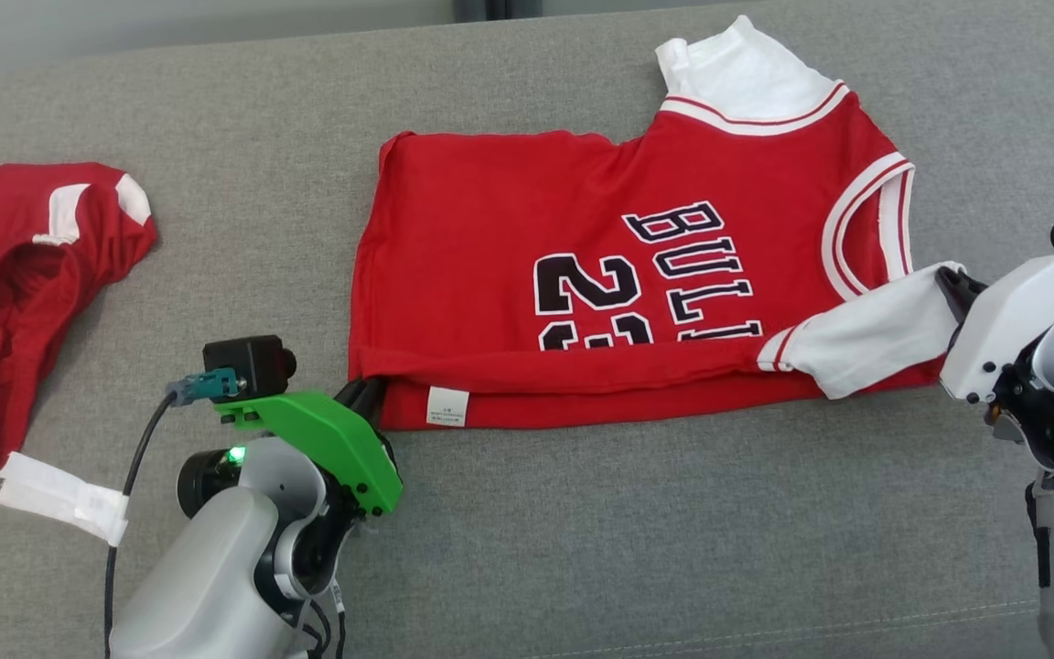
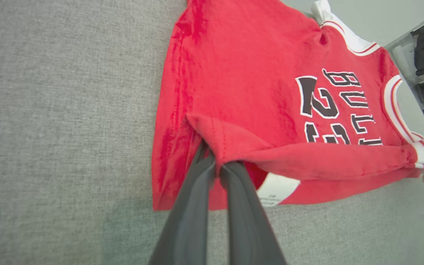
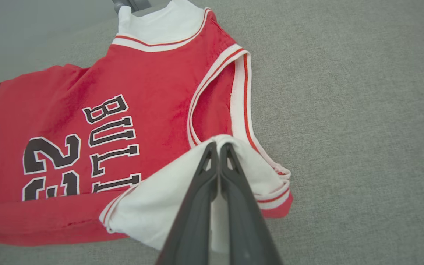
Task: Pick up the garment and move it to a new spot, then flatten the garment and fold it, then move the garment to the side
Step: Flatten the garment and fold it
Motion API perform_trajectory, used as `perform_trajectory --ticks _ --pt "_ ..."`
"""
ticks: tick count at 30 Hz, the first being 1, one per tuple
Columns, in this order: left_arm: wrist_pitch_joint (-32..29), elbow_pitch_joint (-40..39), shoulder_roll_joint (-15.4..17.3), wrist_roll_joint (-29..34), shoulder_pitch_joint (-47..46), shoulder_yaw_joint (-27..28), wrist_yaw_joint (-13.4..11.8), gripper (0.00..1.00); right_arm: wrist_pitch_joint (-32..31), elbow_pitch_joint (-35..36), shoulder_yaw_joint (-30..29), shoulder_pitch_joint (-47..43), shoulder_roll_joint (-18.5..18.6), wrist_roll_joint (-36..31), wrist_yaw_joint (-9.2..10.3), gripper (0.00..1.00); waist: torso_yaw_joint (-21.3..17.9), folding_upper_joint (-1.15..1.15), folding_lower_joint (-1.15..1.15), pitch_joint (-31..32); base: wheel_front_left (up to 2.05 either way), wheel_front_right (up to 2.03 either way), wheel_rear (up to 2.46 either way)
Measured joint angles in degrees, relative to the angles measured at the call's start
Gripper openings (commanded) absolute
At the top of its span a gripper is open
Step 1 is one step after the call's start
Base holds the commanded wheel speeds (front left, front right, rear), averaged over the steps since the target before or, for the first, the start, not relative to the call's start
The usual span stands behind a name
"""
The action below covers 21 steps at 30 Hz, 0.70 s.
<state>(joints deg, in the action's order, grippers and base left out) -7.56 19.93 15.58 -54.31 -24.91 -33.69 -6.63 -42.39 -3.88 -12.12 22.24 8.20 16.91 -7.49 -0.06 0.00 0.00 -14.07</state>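
Observation:
The garment [image 1: 527, 238] is a red jersey with white sleeves and black lettering, spread on the grey couch, its near edge folded up over the front. My left gripper [image 1: 364, 392] is shut on the red hem corner at the garment's near left; the left wrist view shows the fingers [image 2: 193, 191] pinching that folded hem of the garment [image 2: 256, 92]. My right gripper [image 1: 952, 286] is shut on the white sleeve at the near right. In the right wrist view the gripper [image 3: 217, 147] clamps the sleeve, lifted over the garment [image 3: 145, 92].
A second red garment [image 1: 15, 284] with white trim lies crumpled at the far left of the couch [image 1: 628, 549]. The couch's back edge runs along the top of the head view. Open grey cushion lies in front of the jersey.

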Motion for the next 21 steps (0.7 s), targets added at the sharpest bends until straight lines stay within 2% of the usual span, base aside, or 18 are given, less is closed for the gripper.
perform_trajectory --ticks 13,14,15,16,17,21 --pt "1.09 7.32 -2.33 0.52 -5.24 -0.08 0.66 0.00 4.75 -7.50 1.03 7.25 0.75 0.10 0.00 0.00 1.01 0.00 0.00 -3.03 0.00 0.00 0.00" --pt "1.18 7.78 -2.44 0.53 -5.41 -0.10 0.80 0.00 5.32 -7.87 0.96 7.75 0.73 0.11 0.00 0.16 1.09 0.00 0.00 -3.16 0.00 0.00 0.00" --pt "1.42 8.12 -2.57 0.53 -5.55 -0.10 1.02 0.00 6.05 -8.18 0.76 8.16 0.46 0.27 0.00 0.88 1.19 0.00 0.00 -3.25 0.00 0.00 0.00" --pt "1.62 8.31 -2.72 0.53 -5.71 -0.10 1.10 0.46 6.81 -8.48 0.42 8.56 -0.03 0.74 0.00 1.00 1.26 0.00 0.00 -3.30 0.00 0.00 0.00" --pt "1.94 8.60 -2.93 0.57 -5.94 -0.12 1.13 1.00 7.92 -8.82 0.14 9.03 -0.54 1.30 0.00 1.00 1.37 0.00 0.00 -3.36 0.00 0.00 0.00" --pt "2.75 10.13 -3.49 0.64 -6.45 -0.20 1.42 1.00 11.10 -9.90 0.66 10.34 -0.84 1.85 0.00 1.00 1.63 0.00 0.00 -3.29 0.00 0.00 0.00"
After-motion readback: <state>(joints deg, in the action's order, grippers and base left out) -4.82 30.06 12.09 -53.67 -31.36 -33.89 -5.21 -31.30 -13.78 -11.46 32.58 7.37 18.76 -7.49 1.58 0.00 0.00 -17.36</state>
